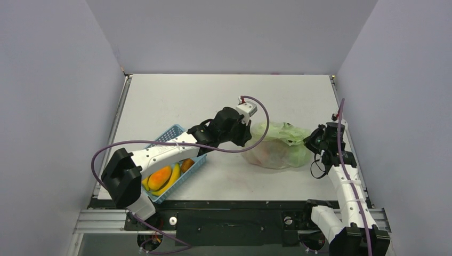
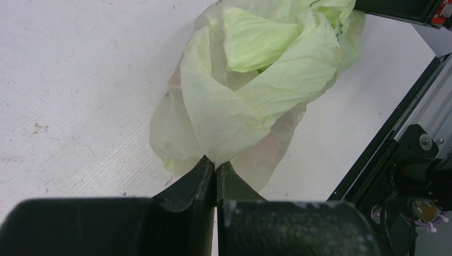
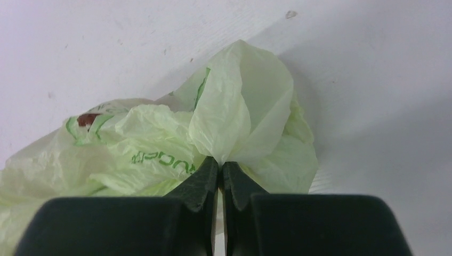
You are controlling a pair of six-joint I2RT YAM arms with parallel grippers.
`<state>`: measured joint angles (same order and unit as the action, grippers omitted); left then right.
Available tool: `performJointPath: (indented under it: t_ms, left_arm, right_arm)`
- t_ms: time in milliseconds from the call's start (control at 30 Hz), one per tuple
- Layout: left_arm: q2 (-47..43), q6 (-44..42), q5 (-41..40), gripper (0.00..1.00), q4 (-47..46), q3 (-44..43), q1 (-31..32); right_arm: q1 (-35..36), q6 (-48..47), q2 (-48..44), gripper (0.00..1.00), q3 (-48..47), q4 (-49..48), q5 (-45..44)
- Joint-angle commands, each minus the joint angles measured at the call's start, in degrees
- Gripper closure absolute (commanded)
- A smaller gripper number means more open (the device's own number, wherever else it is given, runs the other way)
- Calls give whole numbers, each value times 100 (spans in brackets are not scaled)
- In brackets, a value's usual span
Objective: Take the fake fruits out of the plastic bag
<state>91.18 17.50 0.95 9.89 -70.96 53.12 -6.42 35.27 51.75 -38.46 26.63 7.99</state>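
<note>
The left jaws and right jaws each clamp a fold of the plastic bag (image 1: 277, 140), slumped between them on the bench (image 1: 176, 96). Draw them apart gently, opening the mouth without tearing; fake fruits (image 1: 268, 153) show faintly inside.

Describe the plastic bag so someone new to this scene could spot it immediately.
On the white table, look right of centre, between the left gripper and right gripper. The plastic bag is the crumpled, translucent pale green heap both pinch, unlike the rigid blue basket at left.

A robot lab test cell: plain grey walls (image 1: 53, 106) box a white table (image 1: 176, 96) edged by aluminium rails (image 1: 96, 221).
</note>
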Motion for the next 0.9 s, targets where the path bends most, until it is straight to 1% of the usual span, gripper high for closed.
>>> performJointPath:
  t_ms: [0, 67, 100, 133, 167, 200, 267, 333, 400, 467, 533, 600, 700, 733, 767, 833, 867]
  left_arm:
    - [-360, -73, 76, 100, -404, -1, -36]
    - [-502, -225, 24, 89, -453, 52, -39]
    - [-556, -353, 17, 77, -530, 85, -34]
    - [-686, -410, -23, 68, -562, 155, -29]
    - [-754, -503, -33, 65, -641, 193, -30]
    - [-909, -542, -220, 60, -683, 290, -26]
    - [-1164, -776, -348, 56, -852, 454, -19]
    - [-1392, -1039, -390, 54, -1102, 600, 24]
    - [-1495, -1238, -313, 53, -1300, 715, 71]
    - [-1399, -1269, -360, 52, -1382, 696, 90]
    - [-1126, -1234, -547, 52, -1139, 425, 93]
    - [-819, -1201, -725, 51, -506, 74, 93]
    - [-559, -1222, -623, 52, -312, -113, 101]
    - [-523, -1224, -587, 48, -284, -121, 101]
    - [-445, -1241, -532, 38, -258, -153, 115]
    - [-268, -1317, -479, 30, -142, -252, 135]
    - [-241, -1365, -467, 29, -65, -282, 145]
  right_arm:
    - [659, -419, -45, 100, -295, -182, 285]
    - [1128, -482, -20, 100, -350, -189, 133]
    - [1258, -491, -13, 100, -372, -204, 98]
    - [1459, -493, 3, 100, -377, -238, 71]
    - [1534, -492, 7, 100, -378, -260, 58]
    - [1673, -484, 16, 100, -376, -287, 35]
    - [1875, -484, 45, 100, -378, -333, 50]
    - [2112, -520, 114, 100, -397, -356, 109]
    - [2395, -572, 227, 100, -451, -342, 172]
    - [2677, -574, 286, 100, -477, -313, 206]
    - [2975, -549, 310, 100, -454, -310, 172]
    - [3237, -512, 327, 100, -433, -309, 102]
    - [3453, -466, 352, 100, -393, -317, 37]
    - [3480, -437, 353, 100, -387, -317, 32]
    - [3504, -426, 358, 100, -389, -319, 26]
    - [3541, -410, 357, 100, -390, -322, 38]
    - [3550, -412, 351, 100, -404, -319, 46]
